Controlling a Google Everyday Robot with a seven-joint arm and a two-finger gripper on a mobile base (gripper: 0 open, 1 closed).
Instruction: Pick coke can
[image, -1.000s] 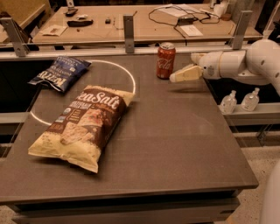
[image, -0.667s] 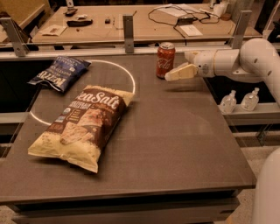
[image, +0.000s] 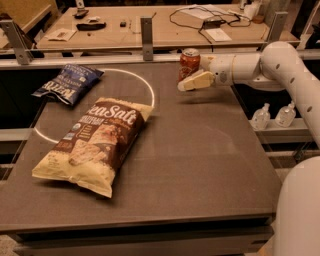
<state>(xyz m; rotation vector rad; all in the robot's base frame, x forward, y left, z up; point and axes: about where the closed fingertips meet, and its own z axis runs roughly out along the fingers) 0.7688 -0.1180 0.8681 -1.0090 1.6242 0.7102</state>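
The coke can (image: 189, 61), red with a silver top, stands upright at the far edge of the dark table (image: 200, 165), right of centre. My gripper (image: 186, 81) reaches in from the right at the can's base. It is open. Its near beige finger (image: 196, 80) lies in front of the can's lower right side. The far finger is just right of the can. The can rests on the table.
A large Sea Salt chip bag (image: 95, 142) lies left of centre. A dark blue chip bag (image: 70, 82) lies at the far left. A white circle (image: 150, 92) is marked on the table. A metal rail (image: 100, 60) runs behind the table. Two small bottles (image: 272, 116) stand to the right.
My gripper has moved left along the far edge, from beside the can until its near finger overlaps the can's base. The can and bags have not moved.
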